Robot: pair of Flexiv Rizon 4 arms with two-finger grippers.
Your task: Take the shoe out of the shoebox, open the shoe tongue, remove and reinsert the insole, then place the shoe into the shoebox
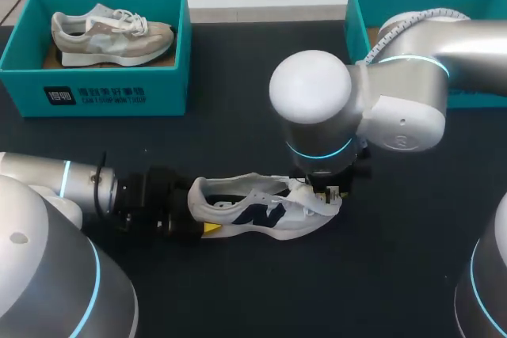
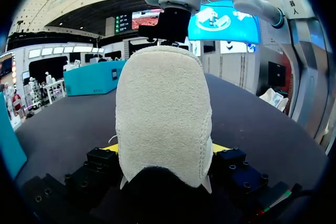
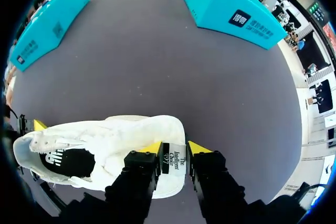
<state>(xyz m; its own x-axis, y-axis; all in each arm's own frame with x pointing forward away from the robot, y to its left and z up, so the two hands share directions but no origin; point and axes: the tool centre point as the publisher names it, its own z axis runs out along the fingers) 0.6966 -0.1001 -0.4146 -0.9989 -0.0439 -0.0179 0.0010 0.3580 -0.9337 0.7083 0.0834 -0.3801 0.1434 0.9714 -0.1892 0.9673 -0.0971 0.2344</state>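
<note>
On the black table [image 1: 238,100], in the head view, a white shoe [image 1: 261,210] with a dark side logo is laid on its sole. Its heel is clamped by the left gripper [image 1: 200,225], and the right gripper [image 1: 326,192] is set down over its tongue end. Well behind the shoe's heel end a teal shoebox [image 1: 103,89] holding a beige shoe [image 1: 111,36] is seen; behind its toe end a second teal shoebox [image 1: 360,5] is partly hidden by the right arm. In the left wrist view, the shoe's heel [image 2: 163,114] is held between the left fingers, pressed from both sides, a yellow tip [image 2: 113,147] showing at each side. In the right wrist view, the right gripper [image 3: 174,149] is closed narrowly on the shoe's tongue [image 3: 174,163], whose label is pinched between the yellow tips, and the shoe's opening [image 3: 68,162] is seen beside it.
</note>
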